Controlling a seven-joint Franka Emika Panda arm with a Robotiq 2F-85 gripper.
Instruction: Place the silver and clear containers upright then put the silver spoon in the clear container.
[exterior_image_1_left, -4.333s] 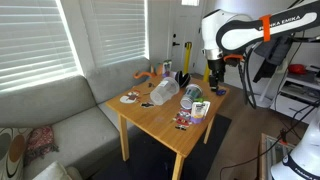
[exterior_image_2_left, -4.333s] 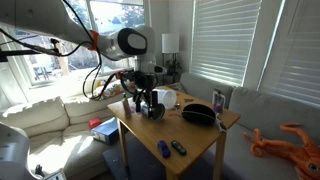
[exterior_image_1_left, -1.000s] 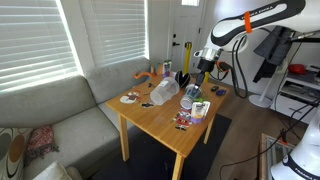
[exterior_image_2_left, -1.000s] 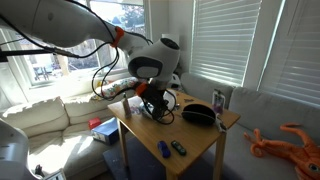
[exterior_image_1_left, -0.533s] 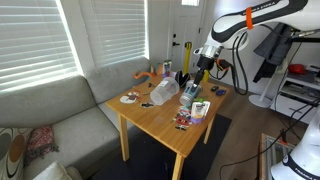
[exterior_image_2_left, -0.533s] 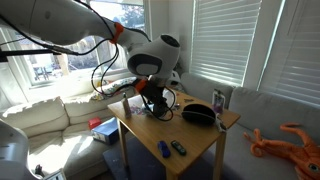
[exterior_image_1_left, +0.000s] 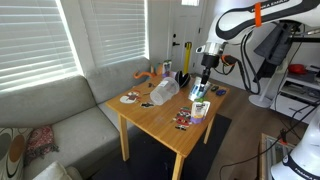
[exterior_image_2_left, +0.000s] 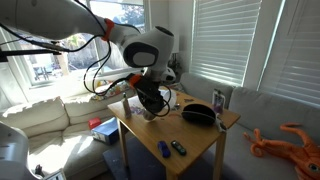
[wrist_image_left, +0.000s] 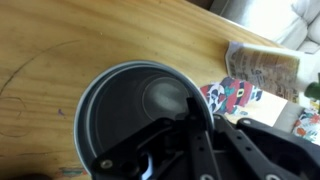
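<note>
The silver container fills the wrist view with its open mouth facing the camera. My gripper is shut on its rim, one finger inside and one outside. In both exterior views the gripper points down at the silver container near the table's edge. The clear container lies on its side a little way off on the wooden table. I cannot make out the silver spoon in any view.
A printed card lies on the table next to the silver container. A black bowl-like object and two small dark items are on the table. An orange octopus toy and a couch are nearby.
The jaws have closed on the silver container's rim. The wrist has turned over it.
</note>
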